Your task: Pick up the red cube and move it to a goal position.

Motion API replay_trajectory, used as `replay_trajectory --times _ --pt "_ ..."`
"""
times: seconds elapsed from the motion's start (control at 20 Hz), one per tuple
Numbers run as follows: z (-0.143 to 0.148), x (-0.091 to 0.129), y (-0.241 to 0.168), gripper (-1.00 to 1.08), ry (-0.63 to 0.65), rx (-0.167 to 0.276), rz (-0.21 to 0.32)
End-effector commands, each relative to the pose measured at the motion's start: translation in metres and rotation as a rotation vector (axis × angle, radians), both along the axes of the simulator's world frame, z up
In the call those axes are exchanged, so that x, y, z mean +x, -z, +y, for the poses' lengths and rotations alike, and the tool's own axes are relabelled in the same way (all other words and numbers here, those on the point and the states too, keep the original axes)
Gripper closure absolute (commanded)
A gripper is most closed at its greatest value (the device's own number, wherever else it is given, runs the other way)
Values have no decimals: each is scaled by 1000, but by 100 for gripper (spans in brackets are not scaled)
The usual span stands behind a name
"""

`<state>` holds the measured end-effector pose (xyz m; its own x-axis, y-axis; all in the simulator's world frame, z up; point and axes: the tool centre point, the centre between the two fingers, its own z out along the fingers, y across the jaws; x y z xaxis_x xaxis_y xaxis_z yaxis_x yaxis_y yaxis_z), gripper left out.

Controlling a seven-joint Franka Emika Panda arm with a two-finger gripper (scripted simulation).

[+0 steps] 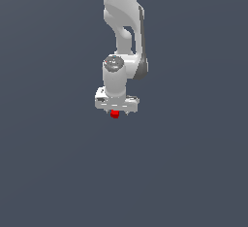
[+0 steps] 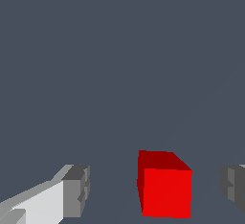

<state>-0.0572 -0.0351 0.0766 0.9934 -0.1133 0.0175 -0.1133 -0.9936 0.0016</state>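
The red cube (image 1: 115, 114) is a tiny bright red block right under the white hand of the arm in the exterior view. In the wrist view the red cube (image 2: 165, 189) sits between my two fingers. My gripper (image 2: 155, 189) is open, with a clear gap between the cube and each grey pad (image 2: 76, 192). The cube stands nearer to the other pad (image 2: 233, 185). In the exterior view my gripper (image 1: 116, 112) points straight down over the cube, and the hand hides most of the fingers.
A flat, plain dark grey surface (image 1: 58, 172) lies all around the arm. The white arm (image 1: 123, 22) rises behind the hand toward the top of the exterior view. No other object shows.
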Motion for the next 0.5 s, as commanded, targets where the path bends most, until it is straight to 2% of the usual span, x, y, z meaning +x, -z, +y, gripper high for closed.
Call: replay_trajectory --times 0.0,0.45 --pt "-5 -11 18 -92 16 1 5" --pt "-14 -32 54 -92 45 3 16"
